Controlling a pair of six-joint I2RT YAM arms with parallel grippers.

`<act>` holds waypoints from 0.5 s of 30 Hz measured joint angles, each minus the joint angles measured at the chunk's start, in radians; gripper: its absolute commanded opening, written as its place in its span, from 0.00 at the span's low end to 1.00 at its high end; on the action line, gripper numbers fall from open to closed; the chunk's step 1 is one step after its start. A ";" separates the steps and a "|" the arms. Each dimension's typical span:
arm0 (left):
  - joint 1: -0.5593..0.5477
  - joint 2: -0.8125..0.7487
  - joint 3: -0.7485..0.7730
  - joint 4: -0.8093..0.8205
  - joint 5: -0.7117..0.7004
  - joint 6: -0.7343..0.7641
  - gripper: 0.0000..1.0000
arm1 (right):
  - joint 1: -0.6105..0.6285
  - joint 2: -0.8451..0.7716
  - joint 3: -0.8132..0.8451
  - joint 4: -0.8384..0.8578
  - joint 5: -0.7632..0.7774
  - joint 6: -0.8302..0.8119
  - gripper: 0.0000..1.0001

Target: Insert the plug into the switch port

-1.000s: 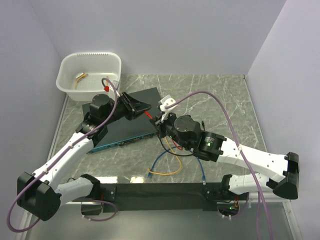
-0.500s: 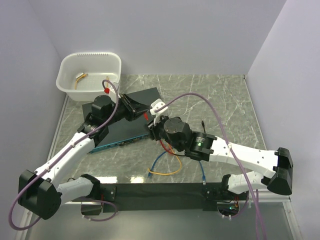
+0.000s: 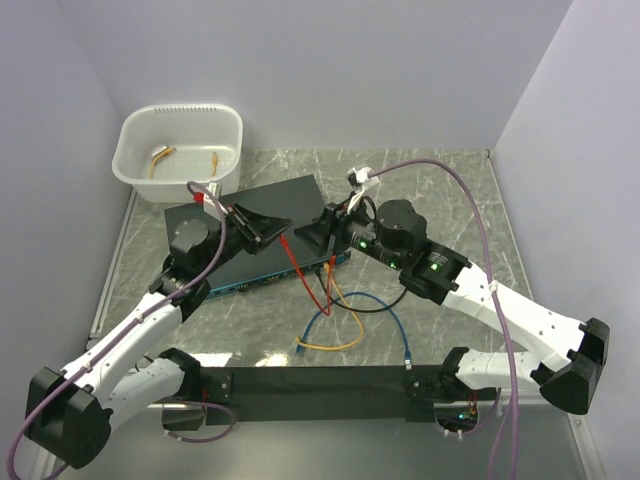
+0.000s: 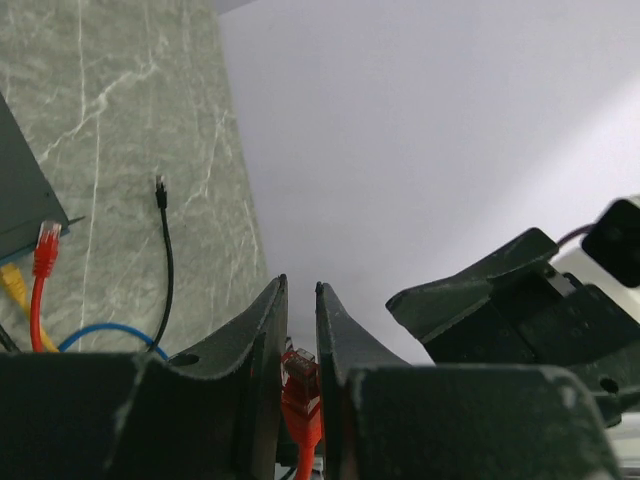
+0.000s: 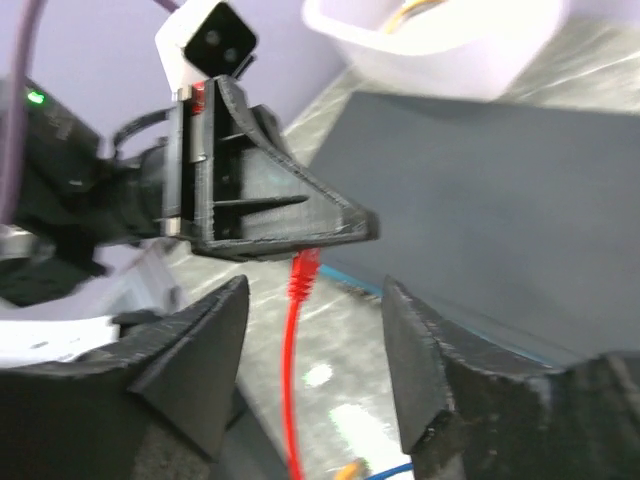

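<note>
My left gripper (image 3: 284, 228) is shut on the red plug (image 3: 286, 241), which sits deep between its fingers (image 4: 262, 335) in the left wrist view, where it shows as the red plug (image 4: 300, 378). The plug's red cable (image 3: 303, 272) hangs down to the table. The flat black switch (image 3: 250, 205) lies under both grippers, with its narrow teal face (image 3: 255, 281) and row of ports toward the arms. My right gripper (image 3: 322, 240) is open just right of the plug, touching nothing. In its own view the red plug (image 5: 305, 268) hangs under the left gripper (image 5: 262, 205), beyond the open right gripper (image 5: 315, 290).
A white tub (image 3: 180, 145) stands at the back left, behind the switch. Yellow, blue and black cables (image 3: 340, 320) loop on the marble in front of the switch. Another red plug (image 4: 45, 240) and a yellow one (image 4: 12, 285) sit at the switch's face.
The right gripper has opened beside the red plug. The left gripper now holds the plug and has shifted slightly left.
</note>
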 measured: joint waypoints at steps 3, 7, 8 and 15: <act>0.000 -0.018 -0.033 0.053 -0.010 -0.001 0.00 | -0.032 0.010 0.000 0.004 -0.093 0.070 0.55; 0.000 -0.028 -0.048 0.117 -0.017 0.001 0.01 | -0.039 0.048 0.002 0.005 -0.204 0.138 0.49; 0.000 -0.032 -0.052 0.136 -0.020 0.001 0.01 | -0.040 0.059 0.002 0.005 -0.226 0.151 0.47; 0.000 -0.053 -0.062 0.201 -0.024 0.012 0.01 | -0.040 0.106 0.005 0.013 -0.298 0.197 0.44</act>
